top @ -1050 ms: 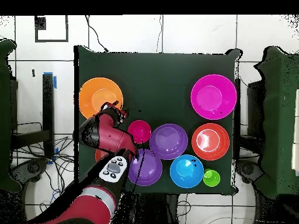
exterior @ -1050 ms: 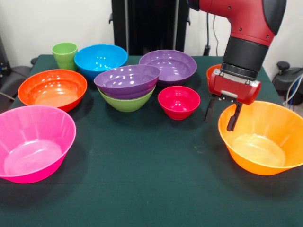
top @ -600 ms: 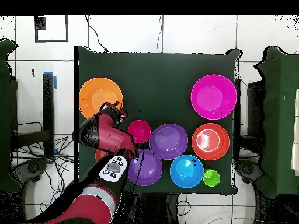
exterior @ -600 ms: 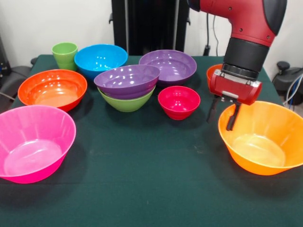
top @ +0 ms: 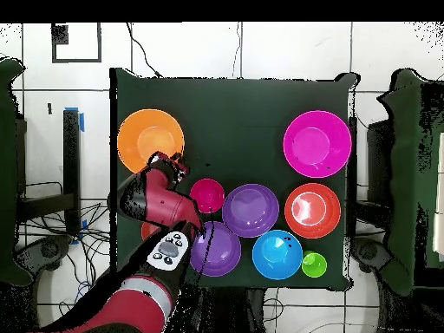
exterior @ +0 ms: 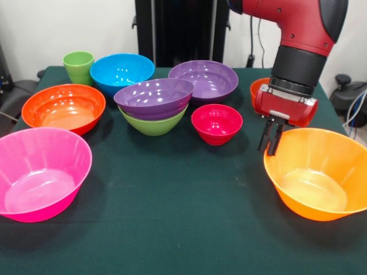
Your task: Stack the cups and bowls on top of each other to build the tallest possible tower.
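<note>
— Bowls first, from the left edge?
— Large pink bowl (exterior: pixel 43 172) nearest the camera, red-orange bowl (exterior: pixel 63 107) behind it, then the lime-green cup (exterior: pixel 78 66) upright at the far corner, just beside the blue bowl (exterior: pixel 121 71).
— And the tower?
— Mid-table: a purple bowl (exterior: pixel 153 97) nested in a green bowl (exterior: pixel 153 126), both right way up. A second purple bowl (exterior: pixel 203 79) sits behind it, and the small magenta bowl (exterior: pixel 216 122) is just to its right.
— The arm?
— Right side. The gripper (exterior: pixel 268 150) hangs in front of the small orange bowl (exterior: pixel 256 87), jaws drawn together, pinching the left rim of the large orange bowl (exterior: pixel 318 172), which sits at the right edge of the table (exterior: pixel 183 223)
</note>
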Robot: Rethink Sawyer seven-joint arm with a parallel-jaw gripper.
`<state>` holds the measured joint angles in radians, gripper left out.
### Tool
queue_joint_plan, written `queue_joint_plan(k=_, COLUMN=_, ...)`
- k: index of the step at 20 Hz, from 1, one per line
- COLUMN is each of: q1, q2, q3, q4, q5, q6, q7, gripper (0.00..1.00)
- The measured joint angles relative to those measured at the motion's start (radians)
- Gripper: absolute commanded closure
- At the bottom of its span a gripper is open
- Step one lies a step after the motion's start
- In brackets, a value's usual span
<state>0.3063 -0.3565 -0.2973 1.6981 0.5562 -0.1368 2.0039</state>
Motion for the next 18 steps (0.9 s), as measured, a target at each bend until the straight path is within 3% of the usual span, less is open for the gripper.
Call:
queue_joint_plan(k=13, q1=0.004, q2=-0.007, q3=0.0, q4=0.002, q5=0.0, q6=0.0, q7=0.0, gripper=1.0)
queue_joint_plan(k=18, q1=0.052, q2=-0.032, q3=-0.039, q4=0.006, q5=0.0, q6=0.004, q7=0.0, gripper=1.0)
